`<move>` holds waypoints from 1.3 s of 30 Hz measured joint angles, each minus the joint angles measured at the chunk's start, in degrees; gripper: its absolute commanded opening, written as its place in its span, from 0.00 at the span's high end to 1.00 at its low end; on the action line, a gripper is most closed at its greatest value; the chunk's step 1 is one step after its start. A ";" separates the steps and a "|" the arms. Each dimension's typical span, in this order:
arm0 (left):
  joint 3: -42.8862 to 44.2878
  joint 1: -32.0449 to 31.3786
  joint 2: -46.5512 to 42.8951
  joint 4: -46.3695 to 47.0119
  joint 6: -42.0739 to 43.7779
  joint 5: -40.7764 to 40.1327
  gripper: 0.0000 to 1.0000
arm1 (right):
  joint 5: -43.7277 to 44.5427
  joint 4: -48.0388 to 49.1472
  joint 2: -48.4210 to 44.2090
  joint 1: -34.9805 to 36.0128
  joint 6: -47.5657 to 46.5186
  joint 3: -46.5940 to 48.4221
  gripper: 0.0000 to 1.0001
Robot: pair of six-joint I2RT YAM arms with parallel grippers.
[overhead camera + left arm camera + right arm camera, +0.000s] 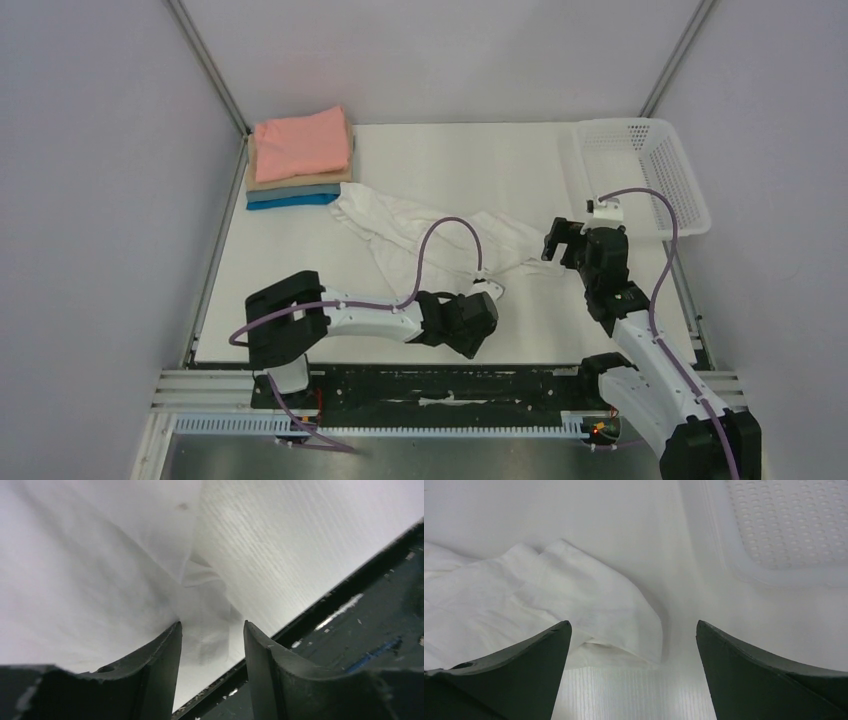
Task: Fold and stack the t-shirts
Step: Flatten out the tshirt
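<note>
A plain white t-shirt (425,235) lies crumpled and wrinkly across the middle of the table. My left gripper (490,290) is low at its near edge. In the left wrist view the jaws (212,627) stand partly open with a fold of the white shirt (100,580) between the fingertips. My right gripper (557,240) is open and empty just right of the shirt's right end; that end shows ahead of its left finger (574,600). Folded shirts are stacked at the back left: salmon pink (300,142) on top, then tan, grey-blue and bright blue (290,201).
A white plastic mesh basket (645,175) stands at the back right, also in the right wrist view (784,530). The table's dark front rail (350,610) runs close beside my left gripper. Grey walls close in the left, right and back.
</note>
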 measured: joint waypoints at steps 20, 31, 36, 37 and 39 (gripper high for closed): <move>5.77 -6.71 6.12 -8.92 -16.76 -21.38 0.98 | -2.80 -0.28 -0.76 0.00 2.86 -2.78 0.02; 2.05 -1.92 -6.75 -20.96 -14.27 -31.71 0.98 | -10.54 3.89 -0.79 0.20 -3.43 -2.86 0.02; -2.84 8.11 -20.13 -18.01 -12.92 -32.92 0.98 | -11.87 4.63 0.66 5.11 -10.32 -1.99 0.02; -4.79 10.21 -22.21 -17.51 -12.94 -32.92 0.98 | -11.54 4.55 1.99 7.06 -11.82 -1.07 0.02; -9.92 14.27 -26.69 -16.74 -13.07 -32.83 0.98 | -9.75 3.61 6.21 11.54 -14.62 2.19 0.02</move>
